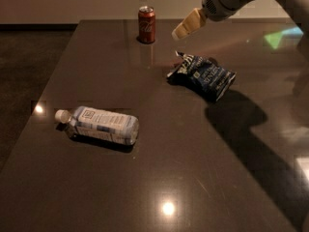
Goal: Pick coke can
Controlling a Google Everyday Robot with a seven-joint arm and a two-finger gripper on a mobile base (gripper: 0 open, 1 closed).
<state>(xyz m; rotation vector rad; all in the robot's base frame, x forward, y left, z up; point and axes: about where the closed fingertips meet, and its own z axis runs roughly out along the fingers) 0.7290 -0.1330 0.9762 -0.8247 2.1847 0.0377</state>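
Tabletop [193,153]: dark, glossy, fills most of the view.
Wall [72,1]: pale and plain, behind the far edge.
Floor [24,62]: dark, at the left.
Glints [168,208]: small bright spots at near centre and left edge.
Reflection [282,35]: green-blue patch, far right.
Shadow [241,120]: broad, on the right side.
Gripper [186,27]: upper right, above the tabletop's far part.

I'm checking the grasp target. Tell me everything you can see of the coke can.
The coke can is a small red, metal-looking cylinder with white lettering and a silver top. It stands upright near the far edge of the dark table, touching only the tabletop. The end effector hovers to its right in the view, apart from it.
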